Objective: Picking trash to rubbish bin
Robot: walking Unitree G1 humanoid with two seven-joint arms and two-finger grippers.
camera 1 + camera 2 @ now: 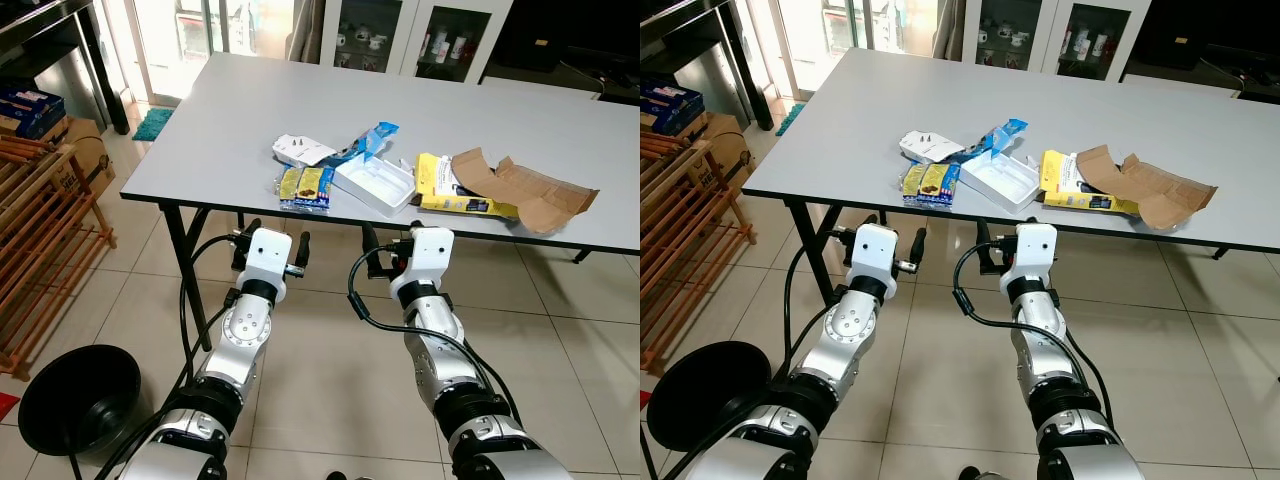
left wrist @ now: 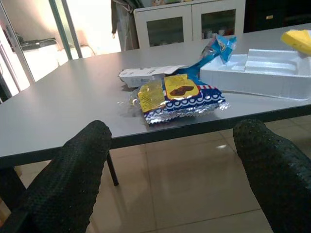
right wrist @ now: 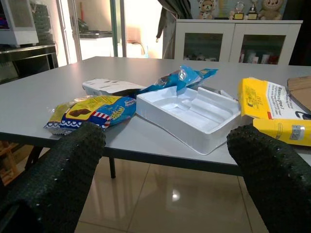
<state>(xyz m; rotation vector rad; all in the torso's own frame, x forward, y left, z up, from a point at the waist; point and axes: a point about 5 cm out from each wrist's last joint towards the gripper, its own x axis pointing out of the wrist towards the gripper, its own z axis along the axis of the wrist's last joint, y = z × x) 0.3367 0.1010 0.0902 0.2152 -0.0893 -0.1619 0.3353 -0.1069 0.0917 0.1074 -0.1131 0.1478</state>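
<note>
Two grippers hang out in front of the robot, low, just short of the near edge of the grey table (image 1: pixel 200 130), both spread wide with nothing between the fingers. Far left on the tiled floor sits the black rubbish bin (image 1: pixel 78 398), round, mouth up, well apart from the table, beside a wooden rack (image 1: pixel 40 240). Next over, the left gripper (image 1: pixel 272 240), fingers apart, aimed at the table edge below the snack wrapper (image 1: pixel 306 186), a yellow and blue foil pack lying flat right at the table's front edge; in the left wrist view the same wrapper sits between the two black fingers (image 2: pixel 68 179) but well beyond them, no contact. Behind the wrapper a white flat carton (image 1: pixel 302 150), touching or nearly touching it, can't tell which. Blue torn wrapper (image 1: pixel 370 140) runs from the carton toward the white plastic tray (image 1: pixel 374 183), one end lying on the tray's rim. Tray is open side up, near the front edge. Right gripper (image 1: pixel 385 245) is below the tray, fingers wide, not touching anything. Right of the tray a yellow packet (image 1: pixel 450 188) lies flat, just beside it, and a torn brown cardboard piece (image 1: pixel 525 190) overlaps the packet's far right part.
</note>
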